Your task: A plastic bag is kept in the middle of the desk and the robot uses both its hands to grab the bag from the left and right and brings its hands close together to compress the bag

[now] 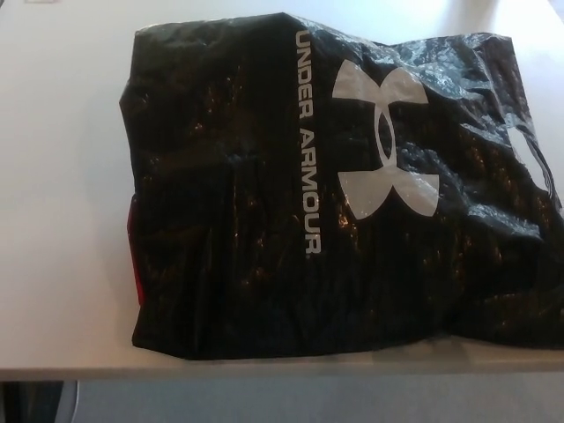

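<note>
Bag [264, 203] (black, crinkled) lies flat on the desk [62, 220]; neither hand shows.

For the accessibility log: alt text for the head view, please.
A crumpled black plastic bag with a white logo lies on a white desk, red showing at its left edge. Neither robot hand is in view.

We count one black plastic bag [264, 211] lying on one white desk [62, 220]. On the bag we see one white logo [385, 141] and one line of white lettering [304, 141]. One red strip [134, 264] shows at its left edge.
</note>
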Robot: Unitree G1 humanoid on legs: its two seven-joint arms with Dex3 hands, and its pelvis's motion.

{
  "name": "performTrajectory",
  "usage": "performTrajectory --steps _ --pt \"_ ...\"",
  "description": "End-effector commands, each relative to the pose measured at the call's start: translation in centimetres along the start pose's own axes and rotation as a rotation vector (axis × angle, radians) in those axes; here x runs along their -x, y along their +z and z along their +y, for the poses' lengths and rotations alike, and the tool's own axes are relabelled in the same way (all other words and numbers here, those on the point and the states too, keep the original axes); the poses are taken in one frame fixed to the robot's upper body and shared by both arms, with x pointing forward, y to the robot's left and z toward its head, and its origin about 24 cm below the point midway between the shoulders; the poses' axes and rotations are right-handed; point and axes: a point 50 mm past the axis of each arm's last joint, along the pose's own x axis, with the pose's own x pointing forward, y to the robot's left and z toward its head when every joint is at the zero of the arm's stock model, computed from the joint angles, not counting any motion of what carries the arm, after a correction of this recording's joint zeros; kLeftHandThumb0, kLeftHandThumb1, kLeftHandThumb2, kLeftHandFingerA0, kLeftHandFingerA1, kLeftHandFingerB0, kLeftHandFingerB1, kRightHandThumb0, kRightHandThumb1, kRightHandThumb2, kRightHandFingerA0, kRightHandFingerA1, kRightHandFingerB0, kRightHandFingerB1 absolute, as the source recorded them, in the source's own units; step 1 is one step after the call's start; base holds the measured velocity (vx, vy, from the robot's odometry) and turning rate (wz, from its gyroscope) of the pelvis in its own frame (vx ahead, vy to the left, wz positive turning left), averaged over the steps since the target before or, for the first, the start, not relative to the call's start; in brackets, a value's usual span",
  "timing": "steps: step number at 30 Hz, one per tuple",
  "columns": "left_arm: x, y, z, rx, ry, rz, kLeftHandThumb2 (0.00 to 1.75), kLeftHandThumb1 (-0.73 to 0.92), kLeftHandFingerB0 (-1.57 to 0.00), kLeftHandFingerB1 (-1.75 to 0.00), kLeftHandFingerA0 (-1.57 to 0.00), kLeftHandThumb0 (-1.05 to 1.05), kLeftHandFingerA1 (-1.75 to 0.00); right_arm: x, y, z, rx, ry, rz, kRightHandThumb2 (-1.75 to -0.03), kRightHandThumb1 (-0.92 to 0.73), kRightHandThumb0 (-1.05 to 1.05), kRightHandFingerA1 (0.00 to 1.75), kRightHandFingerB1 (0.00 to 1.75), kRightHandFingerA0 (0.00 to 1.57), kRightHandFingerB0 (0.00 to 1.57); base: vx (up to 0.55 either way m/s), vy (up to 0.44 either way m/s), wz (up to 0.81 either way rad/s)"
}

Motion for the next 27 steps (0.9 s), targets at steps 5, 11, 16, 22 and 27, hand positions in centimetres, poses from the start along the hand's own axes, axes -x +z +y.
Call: performTrajectory --steps 5,11,16,22,27 --pt "-12.8 0.1 6.6 -0.150 0.259 -0.152 1.01 0.66 -0.04 -0.42 -0.07 -0.78 -0.52 -11.7 -1.5 -5.5 0.219 -0.168 0.101 -0.98 -0.63 -1.05 0.15 0.03 0.00 0.00 0.00 0.000 0.00" --pt "-15.3 -3.1 5.8 -0.025 0.260 0.049 1.10 0.73 -0.11 -0.32 -0.02 -0.84 -0.39 -15.3 -4.3 -5.0 0.174 -0.164 0.216 -0.98 -0.63 -1.05 0.21 0.01 0.00 0.00 0.00 0.000 0.00" --pt "-16.7 -7.3 2.9 0.016 0.227 0.189 1.07 0.72 -0.12 -0.31 0.00 -0.88 -0.26 -18.6 -6.8 -4.7 0.170 -0.151 0.324 -1.00 -0.62 -1.03 0.09 0.00 0.00 0.00 0.00 0.000 0.00" --pt "-17.6 -11.6 -0.3 -0.040 0.144 0.360 1.15 0.80 -0.06 -0.23 0.00 -0.89 -0.22 -20.8 -9.5 -4.9 0.142 -0.125 0.486 -1.02 -0.65 -1.05 0.12 0.00 0.00 0.00 0.00 0.000 0.00" --pt "-15.2 -16.0 -3.1 0.015 0.096 0.561 1.15 0.81 -0.07 -0.25 0.00 -0.95 -0.17 -20.4 -12.3 -3.5 0.140 -0.053 0.657 -1.06 -0.71 -1.05 0.10 0.01 0.00 0.00 0.00 0.000 0.00"
